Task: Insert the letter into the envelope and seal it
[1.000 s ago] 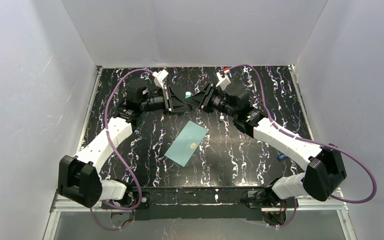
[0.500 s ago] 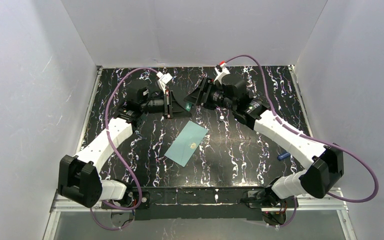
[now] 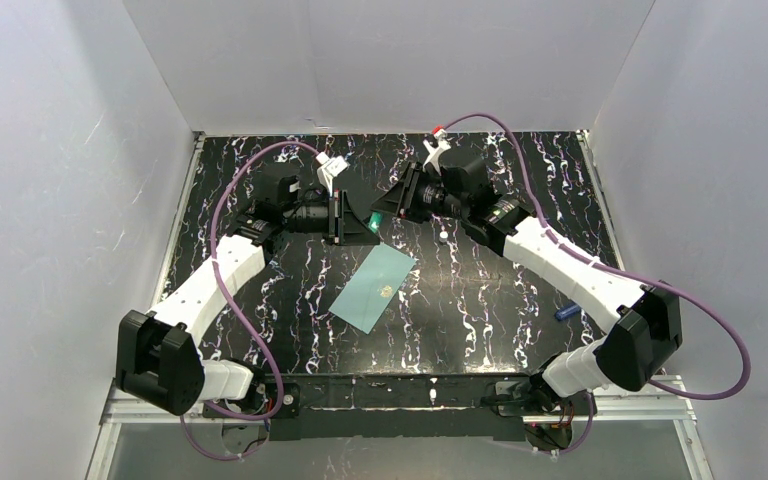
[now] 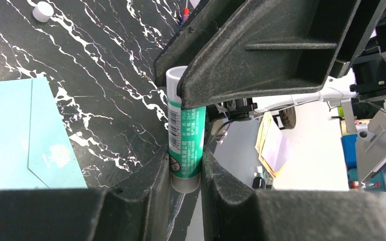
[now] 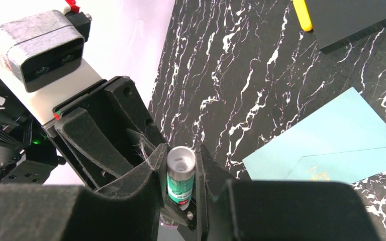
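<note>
The pale teal envelope (image 3: 372, 287) lies flat on the black marbled table, flap down, with its gold seal mark (image 3: 388, 292) showing. It also shows in the left wrist view (image 4: 10, 135) and the right wrist view (image 5: 331, 145). The tan letter is not in view. A green and white glue stick (image 3: 374, 217) hangs above the table behind the envelope, held from both ends. My left gripper (image 4: 186, 163) is shut on one end of the stick (image 4: 186, 140). My right gripper (image 5: 181, 173) is shut on the other end (image 5: 181, 175). The two grippers meet nose to nose (image 3: 365, 222) (image 3: 385, 205).
A small white cap (image 3: 443, 237) lies on the table right of the grippers, also in the left wrist view (image 4: 42, 11). A blue object (image 3: 565, 312) lies at the right. A flat black pad (image 5: 362, 17) and a yellow object (image 5: 304, 12) lie beyond the envelope.
My right gripper has barely moved. My left gripper has shifted slightly toward the envelope. The envelope has not moved.
</note>
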Robot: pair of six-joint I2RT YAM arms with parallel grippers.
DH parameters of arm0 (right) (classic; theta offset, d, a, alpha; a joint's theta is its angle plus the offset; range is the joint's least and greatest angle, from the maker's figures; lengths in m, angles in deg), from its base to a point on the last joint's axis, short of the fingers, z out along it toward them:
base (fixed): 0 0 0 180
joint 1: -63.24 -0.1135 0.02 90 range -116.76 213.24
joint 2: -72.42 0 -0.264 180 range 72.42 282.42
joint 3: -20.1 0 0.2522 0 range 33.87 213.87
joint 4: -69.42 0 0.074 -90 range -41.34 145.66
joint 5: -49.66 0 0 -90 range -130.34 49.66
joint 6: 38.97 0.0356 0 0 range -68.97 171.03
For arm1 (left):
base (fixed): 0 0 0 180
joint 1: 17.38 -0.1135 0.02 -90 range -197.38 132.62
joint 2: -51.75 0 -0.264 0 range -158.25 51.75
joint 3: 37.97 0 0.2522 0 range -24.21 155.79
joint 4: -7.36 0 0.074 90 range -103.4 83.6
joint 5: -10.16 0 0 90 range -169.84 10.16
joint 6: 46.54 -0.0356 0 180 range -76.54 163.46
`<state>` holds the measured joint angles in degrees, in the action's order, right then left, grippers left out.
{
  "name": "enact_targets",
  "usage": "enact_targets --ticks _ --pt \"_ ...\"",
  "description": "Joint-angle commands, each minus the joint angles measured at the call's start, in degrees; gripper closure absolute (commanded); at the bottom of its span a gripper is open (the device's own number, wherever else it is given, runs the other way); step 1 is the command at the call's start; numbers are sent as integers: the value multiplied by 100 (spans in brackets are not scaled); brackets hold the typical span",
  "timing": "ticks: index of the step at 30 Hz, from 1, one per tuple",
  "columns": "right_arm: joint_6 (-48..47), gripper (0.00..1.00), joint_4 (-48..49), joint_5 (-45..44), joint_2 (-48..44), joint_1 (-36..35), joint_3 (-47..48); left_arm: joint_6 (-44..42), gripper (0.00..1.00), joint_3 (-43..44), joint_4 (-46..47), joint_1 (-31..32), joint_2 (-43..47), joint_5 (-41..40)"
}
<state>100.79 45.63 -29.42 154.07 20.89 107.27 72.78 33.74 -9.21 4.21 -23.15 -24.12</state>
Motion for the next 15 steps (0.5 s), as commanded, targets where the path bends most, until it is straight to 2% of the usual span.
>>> enact_targets --ticks 1,3,4,7,10,15 --pt "98 91 404 465 -36 -19 181 335 81 182 241 -65 146 -44" --pt "115 91 583 503 -90 -19 110 557 65 222 329 -90 159 -107" --pt "116 91 669 526 -110 -19 53 674 62 243 437 -100 153 -135" --pt "130 91 799 599 -147 -19 -60 977 56 306 601 -100 77 -205" --pt "116 91 890 673 -148 -19 -147 1010 58 363 579 -100 -53 -235" --pt "40 94 1033 687 -164 -19 -182 823 100 375 411 -103 -123 -171"
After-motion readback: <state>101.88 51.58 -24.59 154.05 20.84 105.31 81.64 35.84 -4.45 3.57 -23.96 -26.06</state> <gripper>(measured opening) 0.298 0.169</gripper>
